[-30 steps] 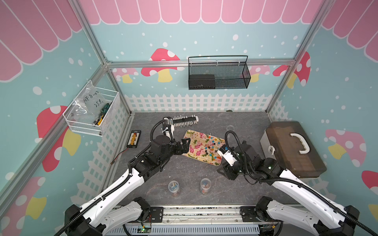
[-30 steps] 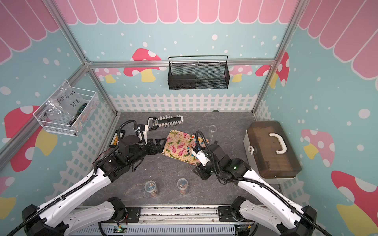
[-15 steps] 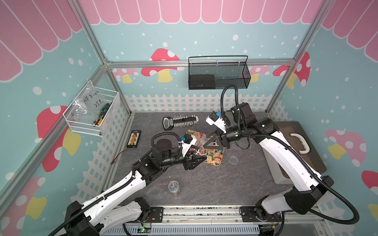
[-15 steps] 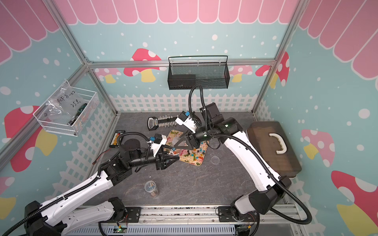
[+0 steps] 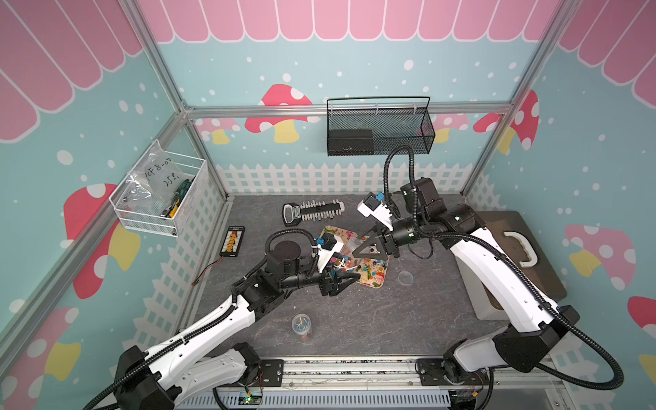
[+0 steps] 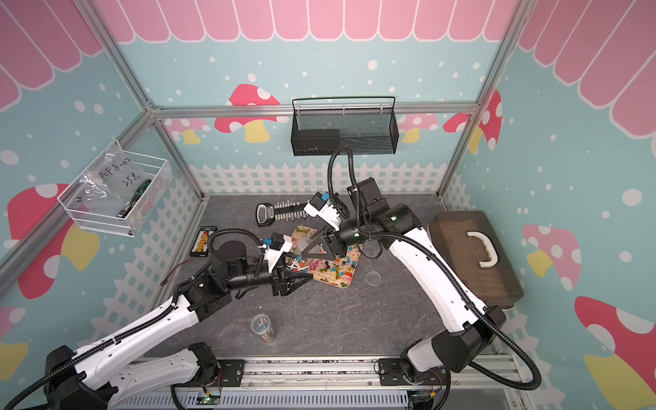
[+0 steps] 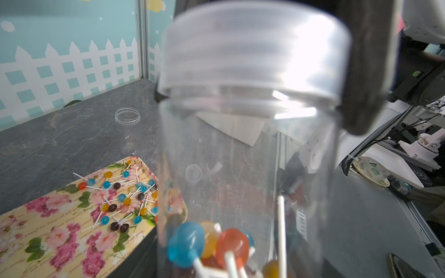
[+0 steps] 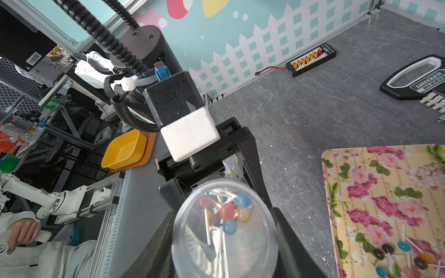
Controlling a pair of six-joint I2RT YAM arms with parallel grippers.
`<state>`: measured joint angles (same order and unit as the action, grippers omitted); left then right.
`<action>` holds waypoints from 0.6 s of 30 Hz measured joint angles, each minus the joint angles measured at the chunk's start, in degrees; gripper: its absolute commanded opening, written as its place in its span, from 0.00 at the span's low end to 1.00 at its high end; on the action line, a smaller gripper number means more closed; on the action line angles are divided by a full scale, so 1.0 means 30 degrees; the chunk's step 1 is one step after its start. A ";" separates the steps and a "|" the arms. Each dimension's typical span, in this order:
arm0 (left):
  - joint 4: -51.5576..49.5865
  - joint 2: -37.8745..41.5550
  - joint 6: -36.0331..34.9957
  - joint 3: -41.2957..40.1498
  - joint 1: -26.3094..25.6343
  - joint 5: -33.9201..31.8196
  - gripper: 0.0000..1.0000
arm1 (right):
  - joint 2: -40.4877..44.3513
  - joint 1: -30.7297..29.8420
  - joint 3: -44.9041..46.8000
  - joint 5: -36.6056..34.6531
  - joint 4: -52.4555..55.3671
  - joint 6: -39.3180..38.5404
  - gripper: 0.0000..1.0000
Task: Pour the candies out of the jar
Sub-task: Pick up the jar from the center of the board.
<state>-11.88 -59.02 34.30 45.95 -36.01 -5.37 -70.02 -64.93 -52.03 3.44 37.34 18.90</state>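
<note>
Jar (image 7: 240,168) lifted since earlier, clamped by right end effector, left end effector open

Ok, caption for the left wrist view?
Clear jar, lid over its mouth, a few lollipops inside, fills the frame; more lollipops lie on the flowered tray, an empty jar standing beyond.

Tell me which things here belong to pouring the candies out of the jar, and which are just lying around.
For the job: jar, lid, candies, flowered tray.
Lying about: brown box, connector strip, toothed black tool, black wire basket, white wire basket.
</note>
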 measured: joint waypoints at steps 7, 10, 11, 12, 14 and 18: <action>-0.0007 0.0117 -0.0066 -0.0007 0.0000 0.0000 0.99 | -0.0801 -0.0291 -0.0044 -0.0503 -0.0270 0.0036 0.67; -0.0007 0.0124 -0.0066 -0.0015 0.0000 0.0007 0.99 | -0.0969 -0.0393 -0.0044 -0.0882 -0.0335 0.0146 0.63; -0.0007 0.0124 -0.0066 -0.0015 0.0000 0.0007 0.99 | -0.0984 -0.0393 -0.0044 -0.0984 -0.0357 0.0197 0.61; -0.0007 0.0124 -0.0066 -0.0022 0.0000 0.0007 0.99 | -0.0998 -0.0393 -0.0044 -0.1137 -0.0415 0.0270 0.57; -0.0007 0.0124 -0.0066 -0.0022 0.0000 0.0007 0.99 | -0.1020 -0.0393 -0.0044 -0.1421 -0.0495 0.0379 0.50; -0.0007 0.0124 -0.0066 -0.0022 0.0000 0.0000 0.99 | -0.1093 -0.0393 -0.0044 -0.1909 -0.0707 0.0583 0.39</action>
<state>-11.90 -58.65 34.11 45.89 -36.01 -5.37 -73.30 -66.11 -52.16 -2.28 35.22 20.64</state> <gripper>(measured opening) 0.992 0.479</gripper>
